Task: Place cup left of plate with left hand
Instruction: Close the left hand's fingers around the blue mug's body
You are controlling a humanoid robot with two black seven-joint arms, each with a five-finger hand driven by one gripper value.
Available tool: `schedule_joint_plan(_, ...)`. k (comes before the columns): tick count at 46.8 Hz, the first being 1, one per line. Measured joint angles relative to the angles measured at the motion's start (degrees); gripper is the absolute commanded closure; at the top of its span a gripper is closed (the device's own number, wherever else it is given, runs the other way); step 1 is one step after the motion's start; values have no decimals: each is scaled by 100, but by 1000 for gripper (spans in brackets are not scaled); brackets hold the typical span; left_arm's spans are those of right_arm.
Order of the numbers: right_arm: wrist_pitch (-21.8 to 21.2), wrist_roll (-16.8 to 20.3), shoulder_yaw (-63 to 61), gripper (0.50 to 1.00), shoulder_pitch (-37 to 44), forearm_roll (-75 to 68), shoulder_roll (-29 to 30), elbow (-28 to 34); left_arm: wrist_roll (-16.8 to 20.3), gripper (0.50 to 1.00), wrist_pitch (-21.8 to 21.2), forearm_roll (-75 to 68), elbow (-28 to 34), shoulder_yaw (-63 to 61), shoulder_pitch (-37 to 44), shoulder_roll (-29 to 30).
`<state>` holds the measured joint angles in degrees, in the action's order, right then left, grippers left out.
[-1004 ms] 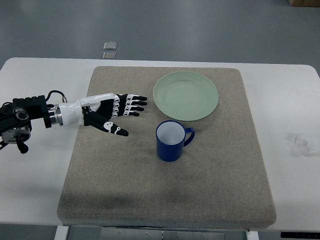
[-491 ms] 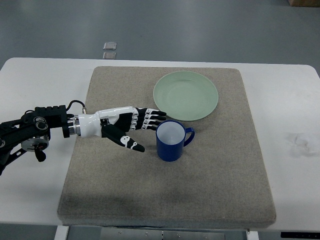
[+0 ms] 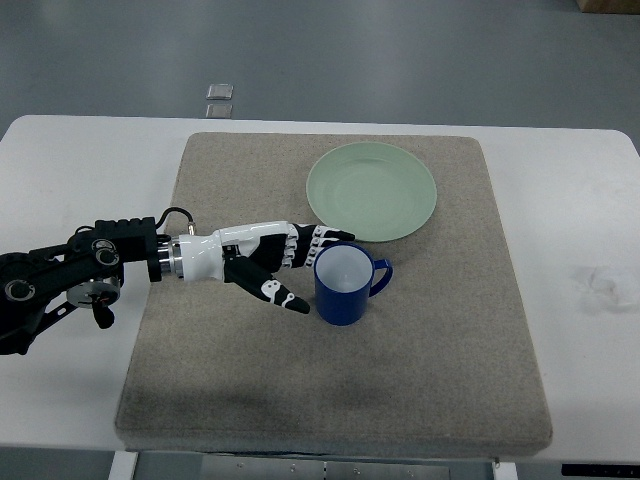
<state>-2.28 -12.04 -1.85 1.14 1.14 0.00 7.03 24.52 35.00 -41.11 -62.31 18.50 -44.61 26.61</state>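
Note:
A blue cup (image 3: 346, 283) with a white inside stands upright on the mat, its handle pointing right. Just beyond it lies a pale green plate (image 3: 371, 191). My left hand (image 3: 304, 271) reaches in from the left at the cup's left side. Its fingers (image 3: 325, 241) are spread along the cup's far-left rim and the thumb (image 3: 278, 293) lies near its left wall. The hand is open and holds nothing. The right arm is out of view.
A grey-brown mat (image 3: 330, 400) covers the middle of the white table (image 3: 590, 330). A faint smudge (image 3: 598, 284) marks the table at the right. Two small floor plates (image 3: 219, 99) lie beyond the table's far edge.
My left hand has moved right and slightly toward the near side, from the mat's left part up to the cup's left side. The cup has nudged very slightly.

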Motion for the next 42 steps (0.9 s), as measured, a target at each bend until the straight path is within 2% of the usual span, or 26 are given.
schedule_joint_plan(42,0,0,0,568,0,0,0,0,1,523,0,-11,402,39,90,-416)
